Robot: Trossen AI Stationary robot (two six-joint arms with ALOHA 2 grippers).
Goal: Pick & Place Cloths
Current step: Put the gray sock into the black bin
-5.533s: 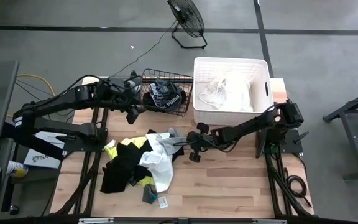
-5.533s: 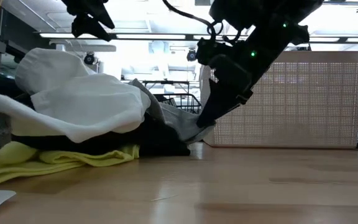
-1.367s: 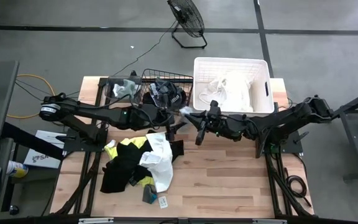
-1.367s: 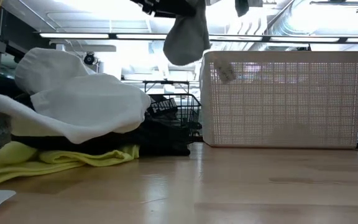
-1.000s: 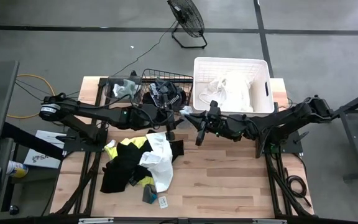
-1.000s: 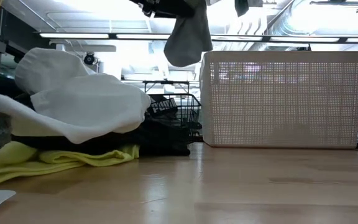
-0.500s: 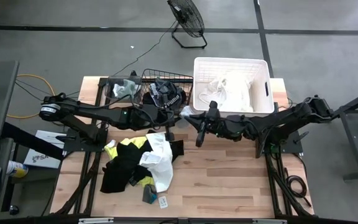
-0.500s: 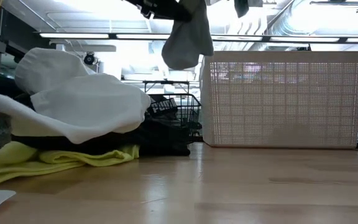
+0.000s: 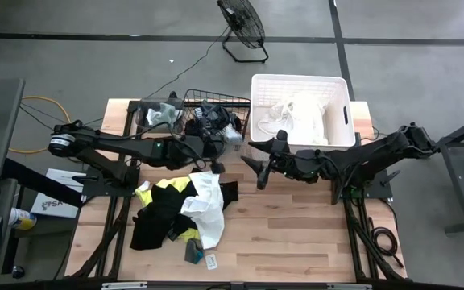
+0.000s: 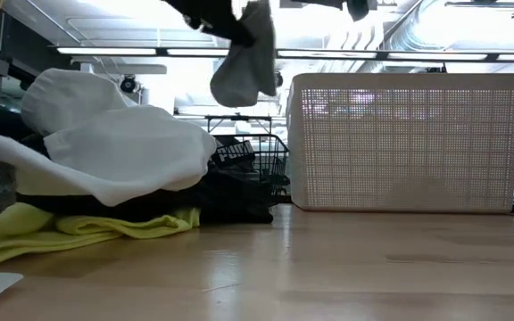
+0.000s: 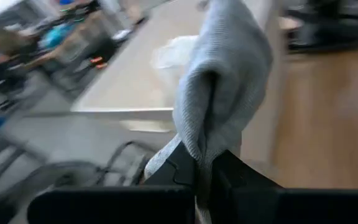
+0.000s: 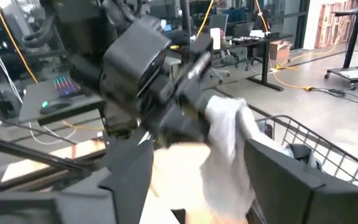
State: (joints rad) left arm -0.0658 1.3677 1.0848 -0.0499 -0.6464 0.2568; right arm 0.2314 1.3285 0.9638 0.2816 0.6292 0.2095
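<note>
A small grey cloth point(image 9: 233, 134) hangs in the air between the black wire basket point(image 9: 213, 103) and the white tub point(image 9: 300, 143). My left gripper point(image 9: 221, 142) is shut on it. In the low view the grey cloth point(image 10: 240, 64) dangles high above the table. My right gripper point(image 9: 250, 155) stands open just to the cloth's right, with nothing between its fingers point(image 12: 128, 171). A pile of black, white and neon yellow cloths point(image 9: 177, 208) lies on the table at the near left. My left gripper pinches the grey cloth's bunched upper part point(image 11: 199, 144) between its two fingers point(image 11: 182, 167); several layers are gathered there. The fingers reach in nearly level from the table's left. The cloth point(image 10: 237, 76) hangs slack below the fingers, clear of the table and basket.
The white tub holds white cloths point(image 9: 296, 119). The wire basket holds a black cloth with white lettering point(image 9: 208, 121). Small tags point(image 9: 200, 256) lie by the near edge. A fan point(image 9: 242, 26) stands on the floor beyond the table. Bare wood lies at the near right.
My right gripper has opened and let go of the grey cloth. My left gripper keeps the cloth and has carried it a little toward the table's left, toward the wire basket, with the cloth swinging below it.
</note>
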